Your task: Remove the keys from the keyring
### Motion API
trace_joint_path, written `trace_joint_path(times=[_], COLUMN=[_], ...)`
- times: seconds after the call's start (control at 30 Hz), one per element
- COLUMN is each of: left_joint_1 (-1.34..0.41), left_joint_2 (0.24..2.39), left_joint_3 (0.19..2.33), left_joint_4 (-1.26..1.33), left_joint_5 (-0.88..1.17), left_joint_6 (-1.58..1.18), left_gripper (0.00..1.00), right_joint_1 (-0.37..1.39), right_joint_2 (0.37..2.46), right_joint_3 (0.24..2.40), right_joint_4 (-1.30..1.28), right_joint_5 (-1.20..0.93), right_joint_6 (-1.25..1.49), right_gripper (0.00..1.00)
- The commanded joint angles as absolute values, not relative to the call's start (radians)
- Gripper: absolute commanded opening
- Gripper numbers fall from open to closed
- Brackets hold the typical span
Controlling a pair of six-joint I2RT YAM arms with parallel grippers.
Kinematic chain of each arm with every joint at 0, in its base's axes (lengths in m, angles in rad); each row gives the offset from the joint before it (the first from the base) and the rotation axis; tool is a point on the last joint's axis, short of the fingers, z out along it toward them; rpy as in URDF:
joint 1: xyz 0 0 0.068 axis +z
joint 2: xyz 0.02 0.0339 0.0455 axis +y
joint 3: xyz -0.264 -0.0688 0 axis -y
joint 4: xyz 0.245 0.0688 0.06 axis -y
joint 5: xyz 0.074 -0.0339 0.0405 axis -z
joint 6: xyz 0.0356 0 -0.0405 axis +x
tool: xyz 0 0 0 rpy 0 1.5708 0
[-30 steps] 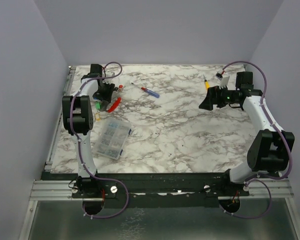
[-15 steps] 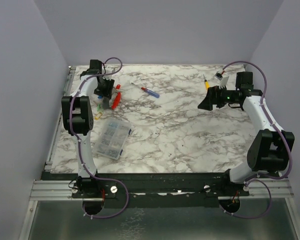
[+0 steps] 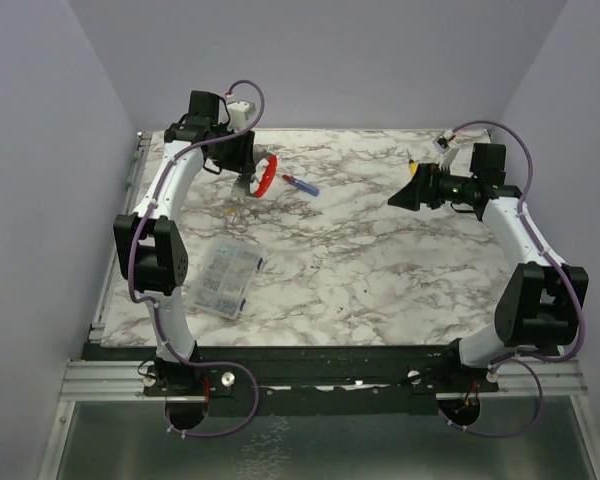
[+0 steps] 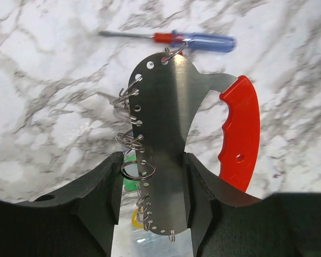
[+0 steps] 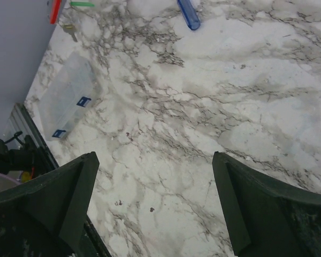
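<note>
My left gripper [image 3: 246, 178] is shut on the keyring's grey metal strip [image 4: 163, 139] and holds it above the far left of the table. The strip has a row of holes with small wire rings [image 4: 129, 140]. The keyring's red curved loop [image 4: 239, 136] sticks out to the right and also shows in the top view [image 3: 268, 177]. A green key head [image 4: 129, 183] and a yellow key head [image 4: 136, 217] show blurred behind the strip; I cannot tell whether they hang or lie on the table. My right gripper [image 3: 400, 197] is open and empty, above the far right of the table.
A blue-and-red screwdriver [image 3: 302, 185] lies just right of the keyring, also in the left wrist view [image 4: 195, 39]. A clear compartment box [image 3: 220, 278] sits at the near left. A yellow-handled tool [image 3: 413, 165] lies behind the right gripper. The table's left edge has a metal rail [image 3: 115, 250].
My left arm has lifted the keyring off the table and carried it right and farther back. My right gripper has shifted slightly left.
</note>
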State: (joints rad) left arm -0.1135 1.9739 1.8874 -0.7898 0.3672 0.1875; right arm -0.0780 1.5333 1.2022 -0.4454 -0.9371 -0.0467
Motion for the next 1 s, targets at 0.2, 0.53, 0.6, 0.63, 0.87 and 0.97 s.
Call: trace_joint_path(times=[0.2,0.53,0.6,0.63,0.87,0.97], left_joint_1=[-0.223,-0.267,-0.27,-0.269,-0.261,-0.261], left_joint_2=[1.779,1.714,1.71,1.704,1.67,1.688], left_joint_3=[1.766,1.573,1.563,1.551,1.478,1.464], left_joint_4=[-0.485,-0.077,-0.075,-0.076,-0.32,-0.369], left_joint_5=[0.609,0.609,0.621,0.63,0.67,0.632], left_joint_6=[-0.214,-0.586,-0.572,-0.547,-0.075,-0.02], left_gripper=[0.0,0.0,0.0,0.0,0.48,0.58], right_joint_1=[0.136,0.335,0.347,0.347,0.288,0.263], right_joint_2=[1.475,1.604,1.628,1.632,1.556,1.547], right_joint_3=[1.192,1.32,1.346,1.351,1.311,1.272], right_joint_4=[0.051,0.165,0.145,0.134,-0.155,-0.248], right_joint_5=[-0.823,-0.581,-0.584,-0.596,-0.666,-0.691], right_joint_6=[0.498,0.563,0.473,0.435,0.18,0.105], right_gripper=[1.0,1.0,1.0,1.0,1.0,1.0])
